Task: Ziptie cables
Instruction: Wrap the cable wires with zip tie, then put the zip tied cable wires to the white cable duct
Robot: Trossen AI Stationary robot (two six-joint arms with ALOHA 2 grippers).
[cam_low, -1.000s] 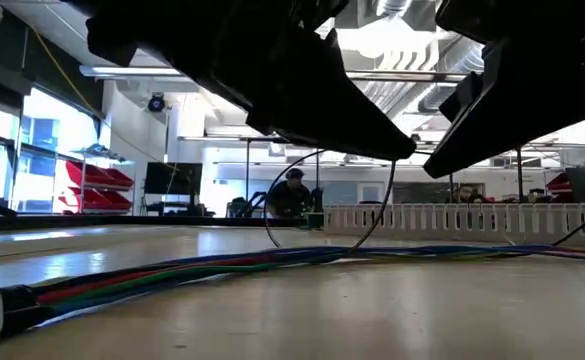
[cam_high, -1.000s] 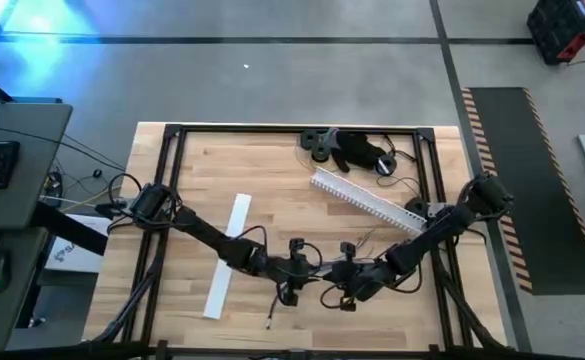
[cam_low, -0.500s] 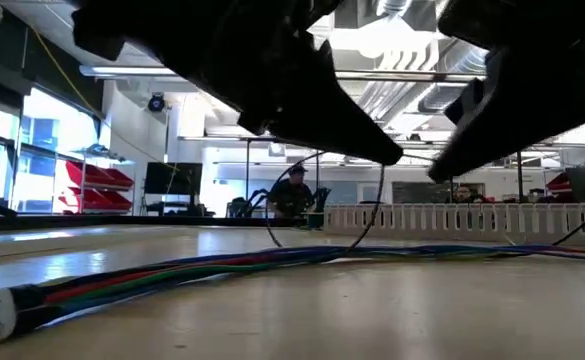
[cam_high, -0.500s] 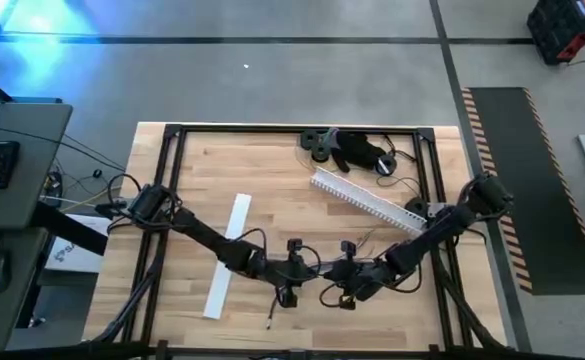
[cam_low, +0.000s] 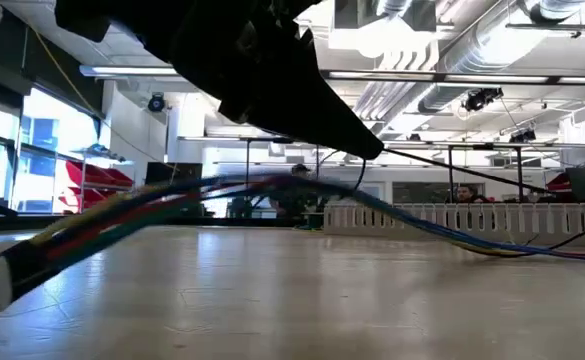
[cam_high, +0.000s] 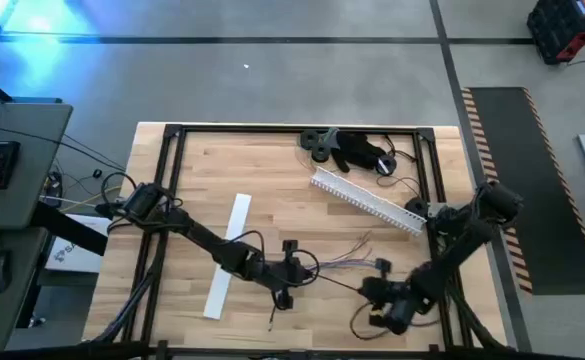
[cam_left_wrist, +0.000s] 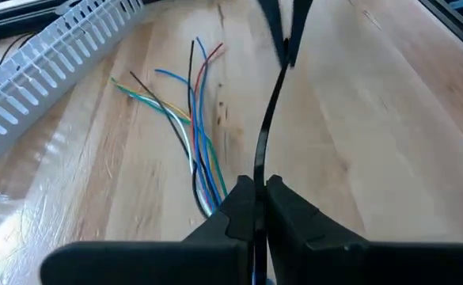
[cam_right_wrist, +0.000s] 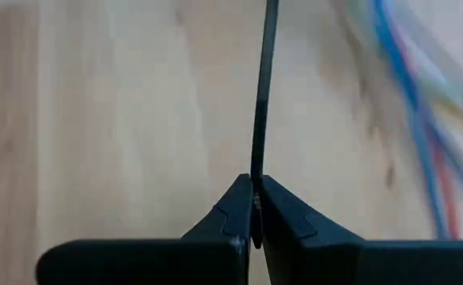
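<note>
The cables (cam_high: pixel 350 250) are thin wires whose loose coloured ends (cam_left_wrist: pixel 191 119) fan out on the wooden table. In the low view the bundle (cam_low: pixel 172 200) arches up off the board toward my left gripper (cam_high: pixel 294 275), which is shut at the table's near middle. A thin black zip tie (cam_high: pixel 337 283) runs from it to my right gripper (cam_high: pixel 377 293), shut farther toward the near right corner. The tie (cam_low: pixel 472 172) is stretched straight between them. My left gripper pinches the black zip tie (cam_left_wrist: pixel 257 170) between its two fingertips, with the fingers along the strip. The bundle (cam_left_wrist: pixel 213 198) passes under the fingers, which hide how it meets the tie. The tie leaves the fingers taut and clear of the table. My right gripper pinches the tie's other end (cam_right_wrist: pixel 256 162) between its two fingertips, fingers along the strip and pointing toward my left gripper. The strip (cam_right_wrist: pixel 264 71) runs straight and taut away from the fingers, above the table.
A white comb-toothed rail (cam_high: pixel 367 200) lies slanted at the far right, also seen as the rail (cam_left_wrist: pixel 41 63) beyond the wire ends. A flat white strip (cam_high: pixel 229 255) lies under my left arm. Dark parts (cam_high: pixel 347 148) sit at the far edge. A black frame (cam_high: pixel 167 200) borders the table.
My right gripper has drawn back toward the table's near right corner, still shut, and the black tie is now stretched taut between the grippers. The cable bundle, flat on the table before, has been lifted at the left gripper and arches above the board.
</note>
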